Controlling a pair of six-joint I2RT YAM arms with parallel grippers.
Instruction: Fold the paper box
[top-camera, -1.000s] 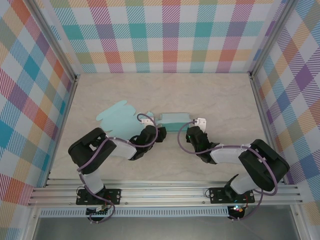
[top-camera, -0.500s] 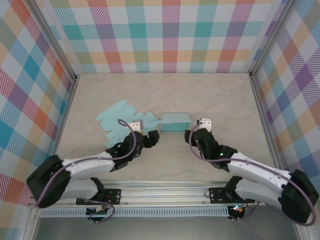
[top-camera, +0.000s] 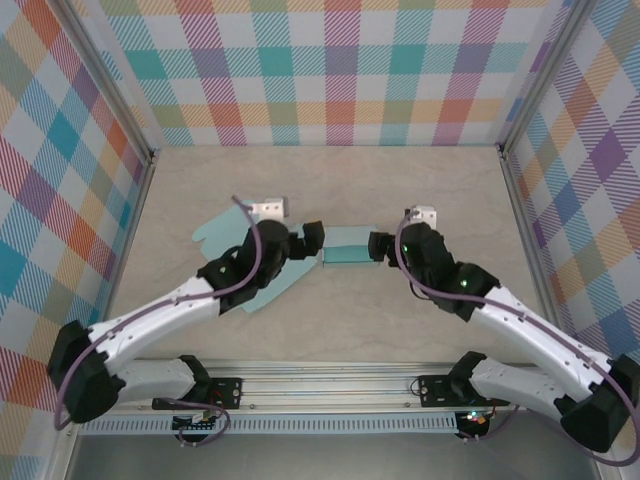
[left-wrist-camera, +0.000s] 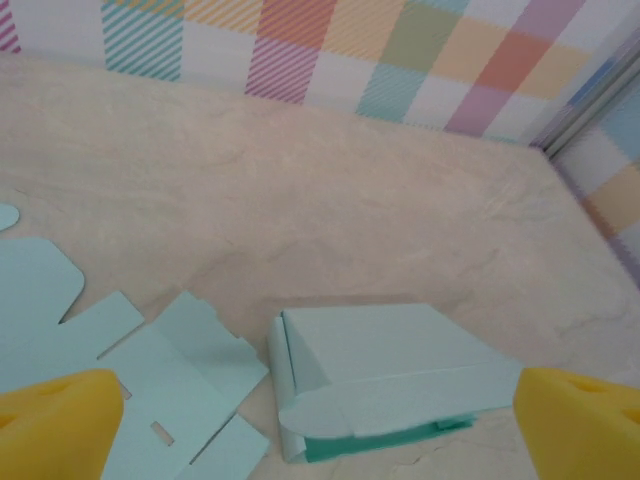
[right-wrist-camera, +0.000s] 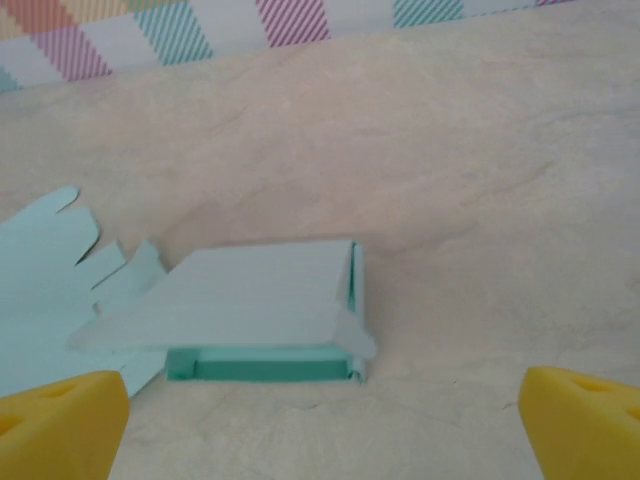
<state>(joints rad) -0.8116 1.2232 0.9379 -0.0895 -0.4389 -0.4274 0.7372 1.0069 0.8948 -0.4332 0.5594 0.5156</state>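
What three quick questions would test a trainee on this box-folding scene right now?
1. Multiple choice: in the top view, where does the flat paper sheet lie from the paper box? A) to its left B) to its right C) on top of it
2. True or false: the left tool is shut on the paper box.
3. Short answer: does the box's lid lie fully shut?

Key
1. A.
2. False: the left tool is open, as is the right tool, one at each end of the box.
3. No: its front edge sits slightly raised, with a darker gap beneath.
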